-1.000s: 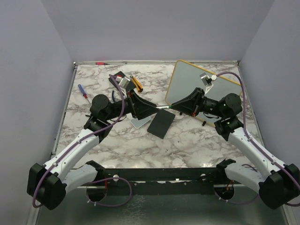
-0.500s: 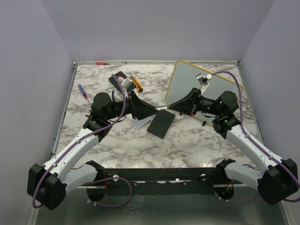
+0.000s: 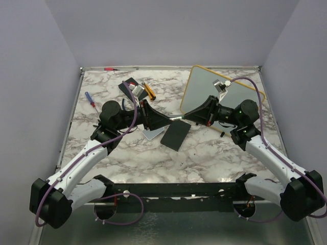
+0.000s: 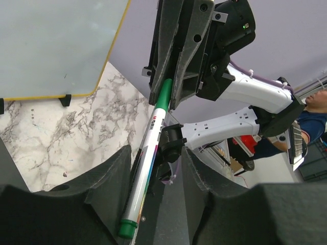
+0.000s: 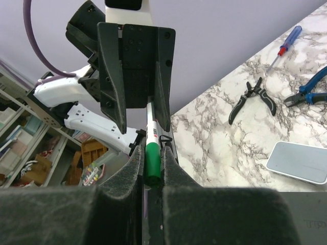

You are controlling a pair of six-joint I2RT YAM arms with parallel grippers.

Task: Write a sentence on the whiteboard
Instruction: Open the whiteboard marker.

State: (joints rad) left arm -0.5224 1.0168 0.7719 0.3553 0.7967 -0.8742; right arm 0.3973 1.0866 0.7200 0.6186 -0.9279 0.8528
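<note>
Mid-table, your two arms meet nose to nose over the grey-veined marble table (image 3: 204,153), sharing a white-barrelled marker pen with green ends (image 4: 144,173). The right gripper (image 5: 152,153) is squeezed tight on the pen's green cap (image 4: 163,97). The left gripper (image 4: 156,155) surrounds the white barrel with its jaws apart, a gap showing beside the pen, so it is not gripping. This looks like the uncapping step, before any writing. Next, you would likely close the left jaws firmly on the barrel, then draw the two arms apart straight along the pen's length so the cap slides off without bending. Just behind the right gripper, at the far right of the table, is the large white whiteboard with a thin yellow rim (image 3: 202,89). It seems propped on small black feet, and the surface in view is blank, with no sentence on it. The right wrist is in front of the board's lower part and would need to move aside before the left arm can reach the surface. Just nearer than the pen lies a black rectangular slab (image 3: 175,135), with a small pale rounded pad (image 3: 152,133) beside it. Both are low enough to catch a dropped cap. Further left are a blue-handled screwdriver (image 3: 91,100), black pliers (image 5: 253,99) and blue-handled pliers (image 5: 306,92). Beyond them is an orange box cutter (image 3: 148,91), and a thin red object (image 3: 110,68) lies against the far edge
</note>
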